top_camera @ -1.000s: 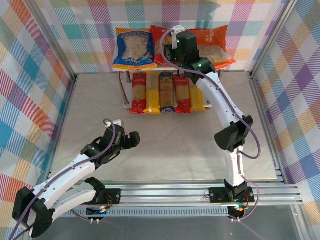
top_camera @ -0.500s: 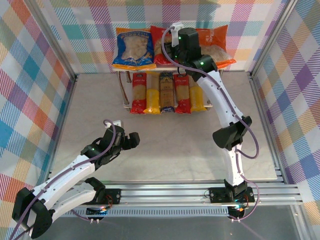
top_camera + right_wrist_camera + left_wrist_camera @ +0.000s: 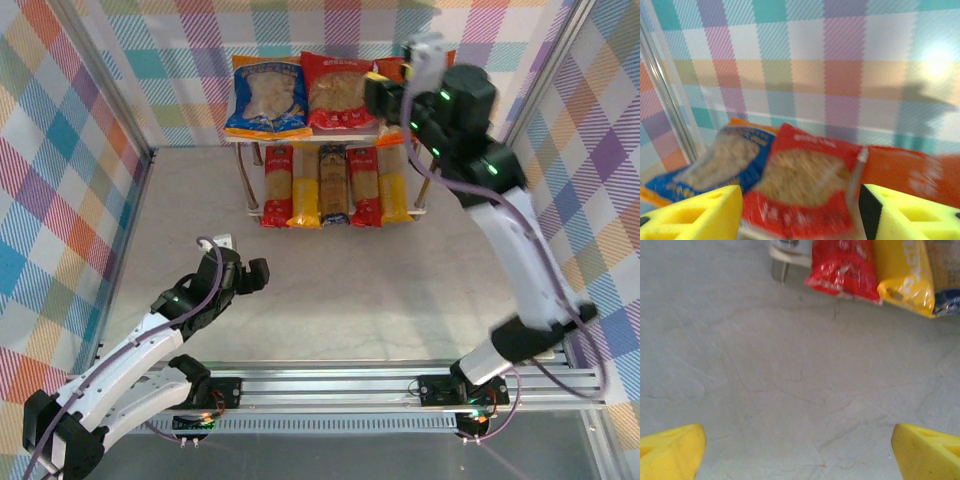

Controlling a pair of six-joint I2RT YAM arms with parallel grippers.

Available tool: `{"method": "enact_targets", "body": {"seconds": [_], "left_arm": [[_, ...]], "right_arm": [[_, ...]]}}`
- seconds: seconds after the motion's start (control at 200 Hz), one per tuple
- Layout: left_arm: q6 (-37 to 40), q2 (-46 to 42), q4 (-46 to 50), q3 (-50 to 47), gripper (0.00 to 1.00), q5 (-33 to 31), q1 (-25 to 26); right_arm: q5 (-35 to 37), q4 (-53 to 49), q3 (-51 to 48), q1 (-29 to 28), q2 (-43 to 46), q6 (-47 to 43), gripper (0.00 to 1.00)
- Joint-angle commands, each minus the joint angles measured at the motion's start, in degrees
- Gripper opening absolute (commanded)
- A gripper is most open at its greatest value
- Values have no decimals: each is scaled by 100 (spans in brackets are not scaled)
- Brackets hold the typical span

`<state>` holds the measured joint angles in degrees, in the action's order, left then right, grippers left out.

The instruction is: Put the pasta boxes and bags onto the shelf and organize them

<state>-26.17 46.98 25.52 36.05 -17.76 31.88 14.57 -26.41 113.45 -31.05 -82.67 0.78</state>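
Note:
The shelf (image 3: 320, 140) stands at the back of the table. Its top tier holds the blue bag (image 3: 266, 95) and the red bag (image 3: 340, 92) side by side, and the orange bag (image 3: 391, 134) is mostly hidden behind my right arm. On the lower tier the pasta boxes lie in a row: red (image 3: 277, 185), yellow (image 3: 304, 190), dark (image 3: 333, 185), red (image 3: 364, 185), yellow (image 3: 394, 185). My right gripper (image 3: 800, 215) hangs open above the bags' front edge, over the orange bag's left edge. My left gripper (image 3: 245, 275) is open over bare table, well short of the shelf.
The left wrist view has a shelf leg (image 3: 782, 265) and the ends of a red box (image 3: 842, 265) and a yellow box (image 3: 902, 275) at its top. Checked cloth walls on metal posts enclose the table on three sides.
My right arm has lifted and swung to the right, uncovering the red bag it hung over before. The left arm has drawn back slightly toward the near left.

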Motion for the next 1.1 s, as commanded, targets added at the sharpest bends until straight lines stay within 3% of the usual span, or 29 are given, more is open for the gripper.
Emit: {"method": "enact_targets", "body": {"seconds": [0.0,0.145,0.365,0.505,0.685,0.795,0.96,1.095], "left_arm": [[349,-184,281,301,100,-398,-142],[489,-479,285,353,100,-686,-238],[575,-475,153,409,100,-1187,-651],[687,-75,-240,369,100,-1655,-1093],[1069,589,-894,354,100,-1687,-1861],[1317,804,-2250,-159,100,-1475,-2205],[2134,1677,-5580,-1546,100,-1543,-2254],[2376,2820,-6600,-1580,100,-1350,-2264]], "right_arm": [[756,187,-1723,46,1101,-62,69],[1559,-251,-3790,60,2831,579,69],[2351,-1882,-5633,63,4469,2055,75],[2224,-2160,-6460,73,4804,2549,84],[2014,-1946,-6889,114,4574,2587,88],[1862,-1656,-7036,207,4326,2512,90],[1520,-1213,-7219,411,4022,2384,90],[1165,-913,-7354,706,3805,2287,90]]}}
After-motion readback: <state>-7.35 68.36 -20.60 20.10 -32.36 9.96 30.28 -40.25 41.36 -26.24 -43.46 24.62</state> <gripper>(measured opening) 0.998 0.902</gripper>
